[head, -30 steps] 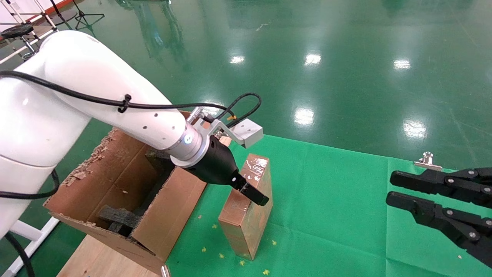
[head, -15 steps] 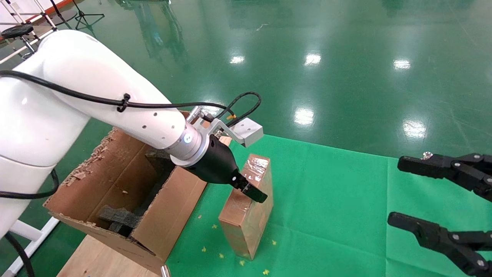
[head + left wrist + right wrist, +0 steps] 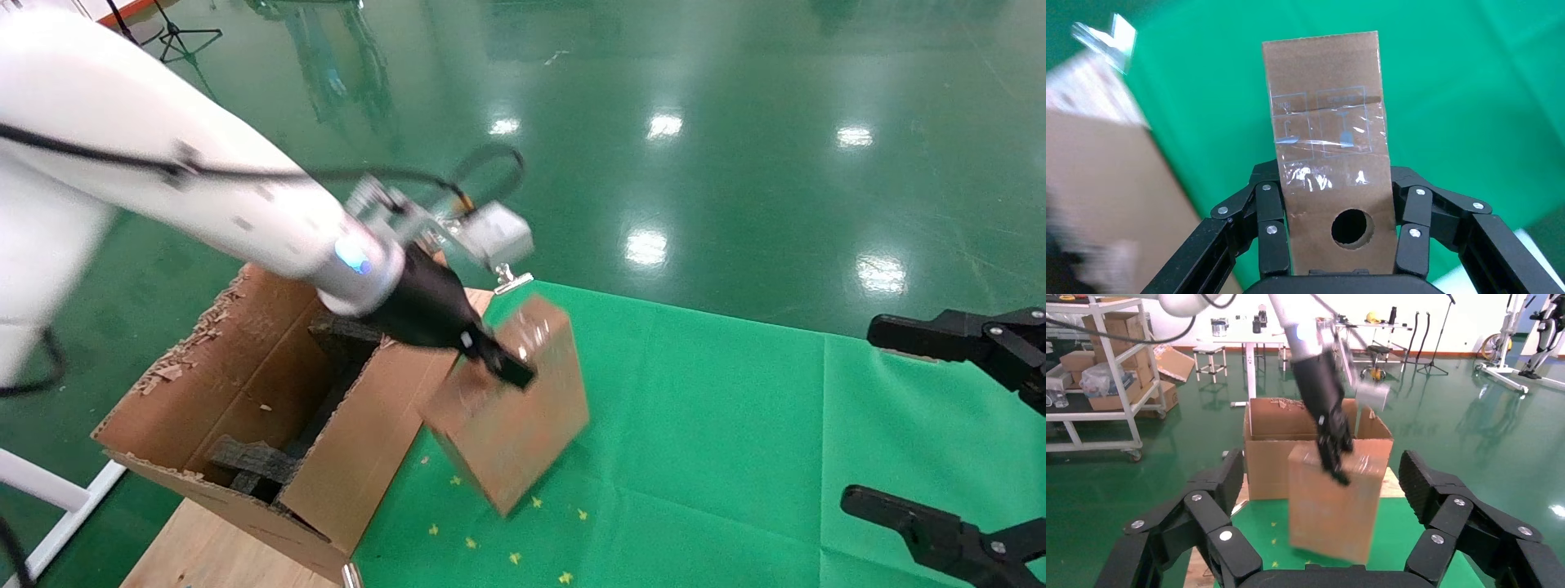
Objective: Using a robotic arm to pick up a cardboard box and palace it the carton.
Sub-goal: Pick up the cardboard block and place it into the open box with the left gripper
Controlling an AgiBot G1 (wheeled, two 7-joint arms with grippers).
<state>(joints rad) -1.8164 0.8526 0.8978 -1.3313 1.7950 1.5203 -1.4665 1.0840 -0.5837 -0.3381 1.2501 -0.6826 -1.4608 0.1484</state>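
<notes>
Your cardboard box (image 3: pixel 511 408) is a slim brown rectangular block with glossy clear tape across its top and one round hole in its narrow face; it hangs tilted above the green cloth (image 3: pixel 735 425), just beside the carton's near wall, its lower corner close to the cloth. The left gripper (image 3: pixel 1341 242) on the white robotic arm (image 3: pixel 188 188) is clamped on the box, black fingers (image 3: pixel 1269 229) pressed to both long sides by the holed end. The carton (image 3: pixel 359 441) is large corrugated cardboard with ragged, torn flap edges, and you can see dark foam blocks (image 3: pixel 253 465) lying inside it; it sits on a pale wooden board (image 3: pixel 204 547). Small yellow scraps (image 3: pixel 515 558) dot the cloth. Your right gripper (image 3: pixel 952 425) is at the cloth's right edge, well apart from the box, its jaws spread wide.
</notes>
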